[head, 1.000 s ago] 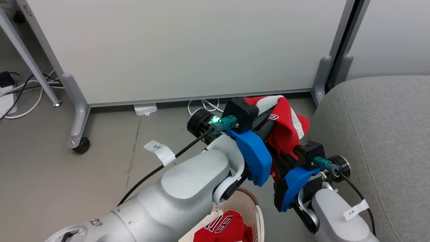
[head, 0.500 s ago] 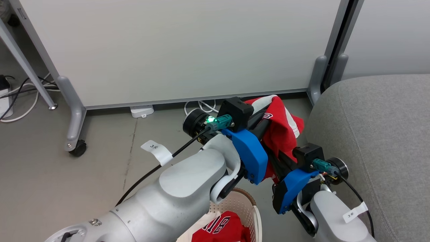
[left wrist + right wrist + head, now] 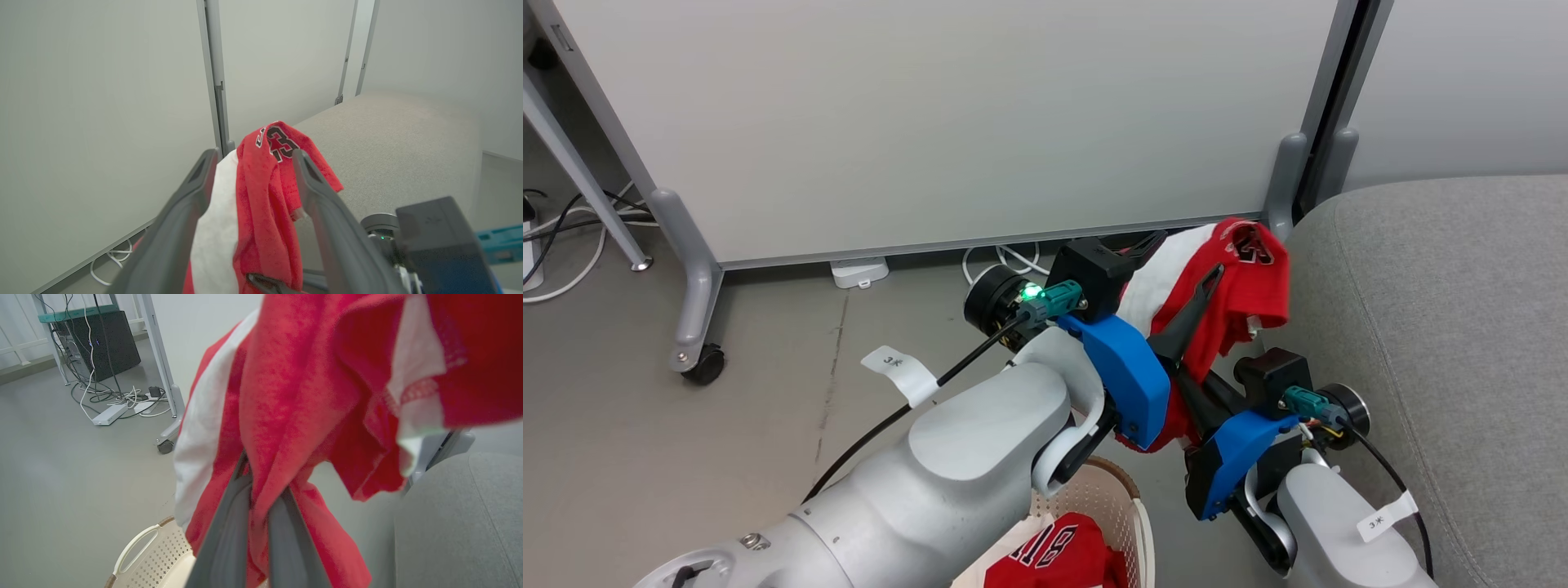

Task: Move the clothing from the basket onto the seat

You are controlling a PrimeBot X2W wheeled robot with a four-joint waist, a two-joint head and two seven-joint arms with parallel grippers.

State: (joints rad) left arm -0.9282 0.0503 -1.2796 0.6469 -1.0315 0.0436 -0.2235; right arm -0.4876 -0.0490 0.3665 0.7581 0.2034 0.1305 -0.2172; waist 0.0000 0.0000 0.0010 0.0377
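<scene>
Opened wide since a second ago, left gripper [image 3: 1186, 255] loosely brackets the red garment [image 3: 1245, 286], stretched toward one o'clock beside the seat [image 3: 1437, 327]; right gripper [image 3: 261, 486] clamps its lower end.

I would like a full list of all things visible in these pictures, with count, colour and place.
lifted garment: one, red and white, draped on both grippers
jersey: one, red with numerals, in the basket
basket: one, cream, on the floor
seat: one, grey, at the right
partition panels: two, pale grey, behind
cables: several, white and black, on the floor
left gripper: one, dark, jaws open around the lifted garment
right gripper: one, dark, jaws shut on the lifted garment
</scene>
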